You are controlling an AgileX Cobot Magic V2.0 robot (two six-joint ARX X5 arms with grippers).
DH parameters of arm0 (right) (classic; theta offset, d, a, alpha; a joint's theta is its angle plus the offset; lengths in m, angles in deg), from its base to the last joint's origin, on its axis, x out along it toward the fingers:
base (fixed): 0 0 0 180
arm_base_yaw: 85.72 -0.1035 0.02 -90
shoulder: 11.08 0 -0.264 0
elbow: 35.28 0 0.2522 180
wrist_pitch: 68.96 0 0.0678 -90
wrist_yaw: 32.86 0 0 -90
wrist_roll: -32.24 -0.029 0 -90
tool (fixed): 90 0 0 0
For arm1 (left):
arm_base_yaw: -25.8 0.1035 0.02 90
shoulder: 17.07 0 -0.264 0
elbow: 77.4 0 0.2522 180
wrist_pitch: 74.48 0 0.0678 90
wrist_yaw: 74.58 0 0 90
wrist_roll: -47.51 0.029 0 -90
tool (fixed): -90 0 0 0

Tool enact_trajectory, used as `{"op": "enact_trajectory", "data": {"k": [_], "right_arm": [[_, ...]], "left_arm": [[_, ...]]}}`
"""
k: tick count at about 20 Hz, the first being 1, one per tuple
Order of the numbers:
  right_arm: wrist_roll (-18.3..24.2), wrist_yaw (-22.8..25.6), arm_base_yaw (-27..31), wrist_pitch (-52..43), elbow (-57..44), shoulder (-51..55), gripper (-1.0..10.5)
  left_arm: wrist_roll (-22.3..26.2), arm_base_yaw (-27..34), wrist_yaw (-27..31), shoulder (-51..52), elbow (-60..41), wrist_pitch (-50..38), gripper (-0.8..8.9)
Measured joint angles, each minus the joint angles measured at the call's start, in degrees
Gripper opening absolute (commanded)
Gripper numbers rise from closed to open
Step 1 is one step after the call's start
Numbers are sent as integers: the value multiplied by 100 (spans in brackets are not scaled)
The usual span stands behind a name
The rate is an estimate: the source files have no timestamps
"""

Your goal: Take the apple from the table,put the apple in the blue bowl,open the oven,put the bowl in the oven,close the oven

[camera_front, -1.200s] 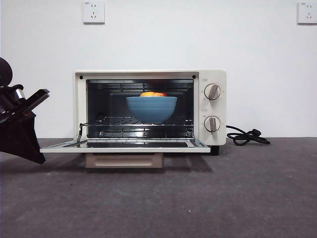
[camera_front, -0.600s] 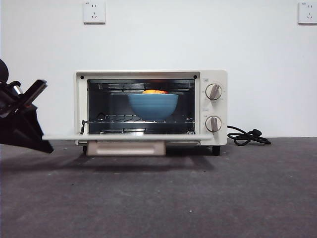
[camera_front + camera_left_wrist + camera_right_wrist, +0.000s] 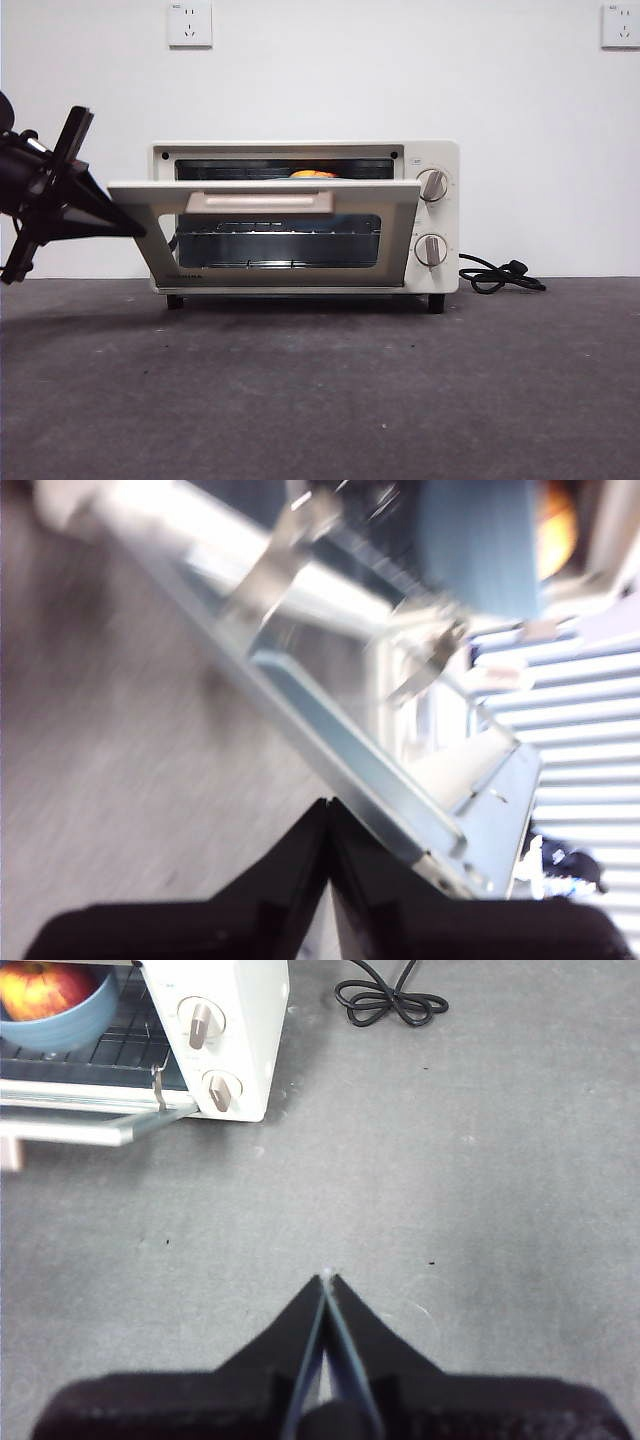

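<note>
The oven (image 3: 305,215) door has swung up from flat to about half shut — left gripper (image 3: 330,805), jaws closed and empty, pushes beneath its edge; keep pressing steadily — until it latches.

In the front view the half-raised door (image 3: 262,232) is covering most of the oven (image 3: 305,216) cavity. It is hiding the bowl completely, and only a sliver of the apple (image 3: 312,174) is peeking above the door's top edge. The dark arm is running off the left edge of that view. The left wrist view is smearing with motion blur, so the bowl (image 3: 478,542) and the apple (image 3: 556,525) are appearing only as soft patches cut off by the frame.
</note>
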Motion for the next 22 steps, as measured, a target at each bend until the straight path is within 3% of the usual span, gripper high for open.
{"op": "enact_trajectory", "data": {"k": [7,15,18,22], "right_arm": [[0,2,0,-11,0,0,-7],[-46,2,0,22,0,-2,1],[-192,2,0,79,0,-26,1],[-236,0,0,210,0,-122,1]], "left_arm": [[-1071,-9,-173,33,699,-625,-6],[-1296,-9,-787,258,1373,-426,-5],[-872,-9,-789,726,1373,365,-5],[573,-7,-334,1821,1373,2111,-5]]}}
